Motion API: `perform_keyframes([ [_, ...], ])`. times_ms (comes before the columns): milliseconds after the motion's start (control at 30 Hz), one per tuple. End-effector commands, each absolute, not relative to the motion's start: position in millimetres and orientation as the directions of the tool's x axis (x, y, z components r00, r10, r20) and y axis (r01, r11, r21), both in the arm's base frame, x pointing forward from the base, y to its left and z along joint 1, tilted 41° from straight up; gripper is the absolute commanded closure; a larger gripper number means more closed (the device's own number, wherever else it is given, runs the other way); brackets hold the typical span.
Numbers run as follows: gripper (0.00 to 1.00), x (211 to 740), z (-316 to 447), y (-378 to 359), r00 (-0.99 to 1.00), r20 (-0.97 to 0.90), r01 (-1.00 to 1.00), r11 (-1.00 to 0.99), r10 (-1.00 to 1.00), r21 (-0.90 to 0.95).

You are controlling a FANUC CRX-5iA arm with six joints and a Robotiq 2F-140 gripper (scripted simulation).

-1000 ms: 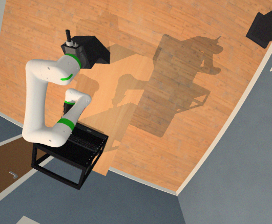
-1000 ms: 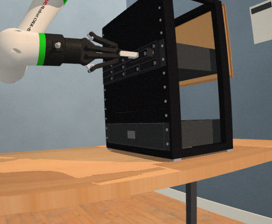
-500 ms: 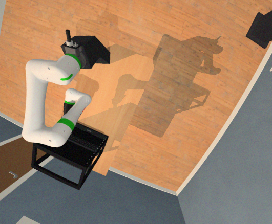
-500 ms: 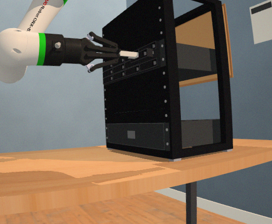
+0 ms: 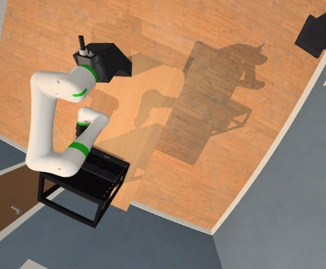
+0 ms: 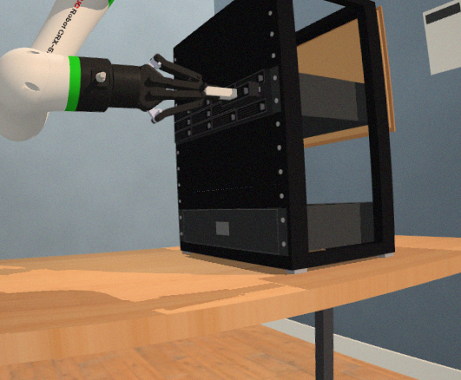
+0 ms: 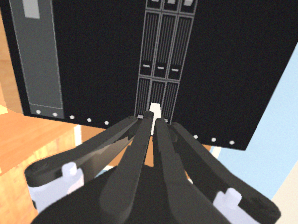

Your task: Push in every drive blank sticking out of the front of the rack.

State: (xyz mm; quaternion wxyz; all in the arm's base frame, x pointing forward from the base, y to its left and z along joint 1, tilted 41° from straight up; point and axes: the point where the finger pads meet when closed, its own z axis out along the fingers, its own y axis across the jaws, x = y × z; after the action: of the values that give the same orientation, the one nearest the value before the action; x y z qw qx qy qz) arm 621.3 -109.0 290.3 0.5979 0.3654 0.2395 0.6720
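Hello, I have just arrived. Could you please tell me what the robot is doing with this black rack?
The arm's gripper, shut on nothing that I can make out, points its pale fingertips at the drive bay in the black rack. The job is to push in the drive blanks that stick out. One blank appears to protrude near the tips; contact is unclear. The rack stands upright on the wooden table.
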Motion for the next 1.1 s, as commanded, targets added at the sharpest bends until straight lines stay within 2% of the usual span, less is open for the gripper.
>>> perform_keyframes([
  [0,0.90,623.9,293.2,-109.7,-0.017,0.205,-0.629,-0.170,0.979,0.758],
  [1067,0.90,633.1,300.4,-111.1,-0.017,0.205,-0.629,-0.170,0.979,0.758],
])
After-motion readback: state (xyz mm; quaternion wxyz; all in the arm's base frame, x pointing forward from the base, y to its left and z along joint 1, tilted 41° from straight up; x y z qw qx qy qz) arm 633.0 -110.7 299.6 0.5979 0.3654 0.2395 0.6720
